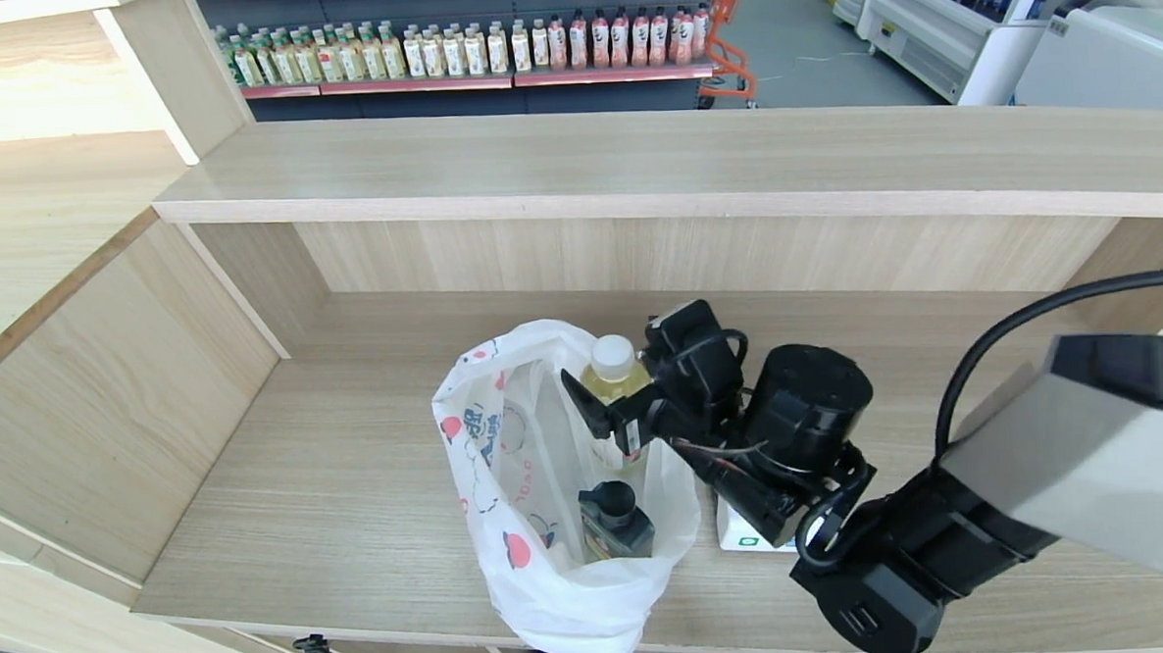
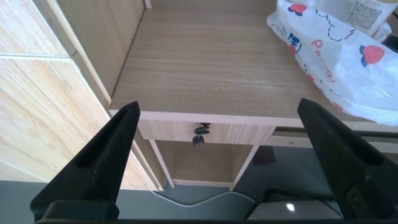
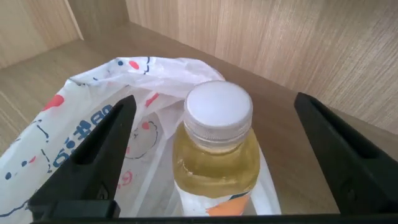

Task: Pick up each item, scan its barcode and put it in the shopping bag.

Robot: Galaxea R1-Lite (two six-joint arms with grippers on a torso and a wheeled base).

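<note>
Checkout run: at the pale wooden counter (image 1: 333, 475), my right gripper (image 3: 214, 98) hovers at the mouth of the white plastic shopping bag printed with red hearts and blue lettering (image 1: 480, 468). Its two black fingers are spread wide on either side of a clear plastic bottle of pale yellow drink with a white screw cap (image 1: 613, 369). The bottle is upright with its lower part down inside the bag. Neither finger appears to touch it, so that hand has hold of nothing. Lower in the bag sits a dark container with a black cap (image 1: 615, 521). A small white box (image 1: 743, 537) rests on the counter just beside the bag, partly under my right arm. My left gripper (image 2: 217, 104) hangs off the counter's front edge, apart from the bag, also wide open and empty.

I judge this to be the end of placing the bottle. To finish well I would draw the right gripper straight up with the fingers wide, so no pad clips the cap or shoulder. The thin bag wall is the hazard: a snagged fingertip could drag the bag or tip the bottle onto the dark container. I cannot tell whether the bottle stands on its base or leans on the plastic, so I would retreat slowly.
</note>
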